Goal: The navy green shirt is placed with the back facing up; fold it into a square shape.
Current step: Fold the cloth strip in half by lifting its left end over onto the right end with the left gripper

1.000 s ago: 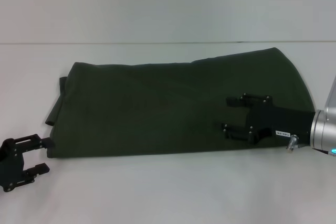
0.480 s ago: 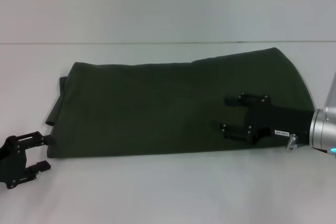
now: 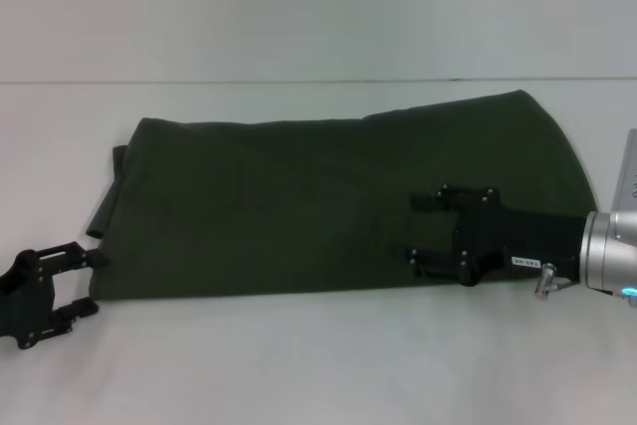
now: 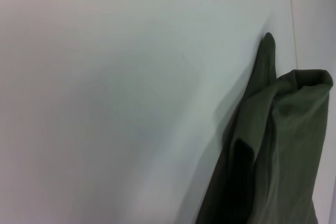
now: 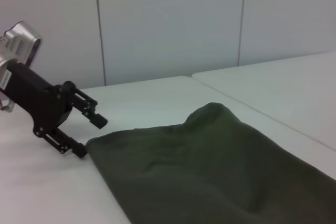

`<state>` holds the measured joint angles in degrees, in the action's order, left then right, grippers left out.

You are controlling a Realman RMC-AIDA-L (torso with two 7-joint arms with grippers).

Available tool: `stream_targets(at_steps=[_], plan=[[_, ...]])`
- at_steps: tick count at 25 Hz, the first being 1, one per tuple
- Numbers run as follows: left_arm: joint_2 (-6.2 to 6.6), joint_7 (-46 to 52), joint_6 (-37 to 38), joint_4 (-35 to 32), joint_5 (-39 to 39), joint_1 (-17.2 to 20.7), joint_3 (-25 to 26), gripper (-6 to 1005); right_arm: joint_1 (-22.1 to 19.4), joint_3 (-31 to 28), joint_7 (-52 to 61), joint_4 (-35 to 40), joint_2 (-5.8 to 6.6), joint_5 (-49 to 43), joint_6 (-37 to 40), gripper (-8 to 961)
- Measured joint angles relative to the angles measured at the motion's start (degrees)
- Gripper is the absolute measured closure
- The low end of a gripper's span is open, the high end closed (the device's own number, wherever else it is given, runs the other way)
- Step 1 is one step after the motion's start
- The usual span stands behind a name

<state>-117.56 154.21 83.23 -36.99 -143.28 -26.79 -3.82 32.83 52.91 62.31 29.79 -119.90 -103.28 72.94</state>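
The left gripper (image 3: 88, 281) sits at the lower left of the head frame, its fingers spread apart and pointing right. The right gripper (image 3: 416, 231) reaches in from the right edge at mid-height, arm level, fingers parted and pointing left, its silver wrist (image 3: 609, 256) behind.

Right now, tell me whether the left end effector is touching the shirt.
Cannot tell. In the head view the left end effector, open, sits at the olive-green T-shirt's near-left corner; neither contact nor a gap shows plainly.

Black screw-studded right hand (image 3: 422, 231) on a silver wrist (image 3: 609, 252).
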Motion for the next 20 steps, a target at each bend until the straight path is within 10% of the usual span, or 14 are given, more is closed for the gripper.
stream_targets(at_steps=[20], plan=[[0.9, -0.34, -5.59, 3.63, 0.03, -3.84, -2.7, 349, 0.06, 0.35, 0.0, 0.46, -0.07, 0.04, 0.05, 187]])
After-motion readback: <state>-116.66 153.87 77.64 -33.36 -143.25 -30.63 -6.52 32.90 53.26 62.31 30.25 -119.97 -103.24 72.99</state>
